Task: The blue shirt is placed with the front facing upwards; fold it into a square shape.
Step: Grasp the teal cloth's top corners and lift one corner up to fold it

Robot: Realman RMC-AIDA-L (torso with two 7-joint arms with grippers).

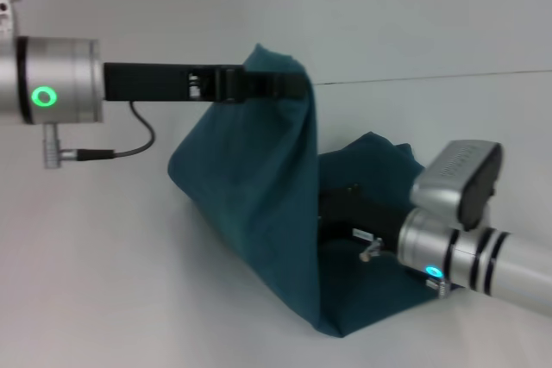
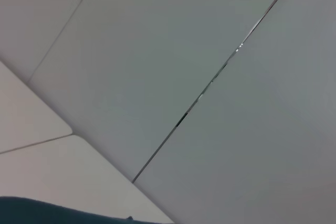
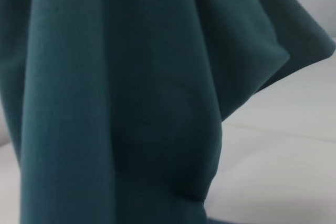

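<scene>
The left arm (image 1: pixel 60 84) reaches in from the left side, held up high over the white table (image 1: pixel 103 282). A thin black cable (image 1: pixel 138 140) loops down under it. At its far end the left gripper (image 1: pixel 289 84) is pinched on the top edge of the blue shirt (image 1: pixel 250 187), with the black fingers showing on top of the cloth, and the shirt hangs down from there like a tent. The cloth drops in a wide sheet, and its low corner touches the table at the front. Behind that sheet, more of the shirt lies in a soft pile on the table. The right arm (image 1: pixel 483 256) comes in from the right side, low down, and the right gripper (image 1: pixel 332 213) goes in under the hanging cloth. The cloth hides its tips, so you cannot tell if they are apart or together. The left wrist view shows mostly the pale table with a thin dark line (image 2: pixel 210 85) across it, and a bit of blue cloth at one edge. The right wrist view is almost filled with blue folds hanging close, with white table beside them.
</scene>
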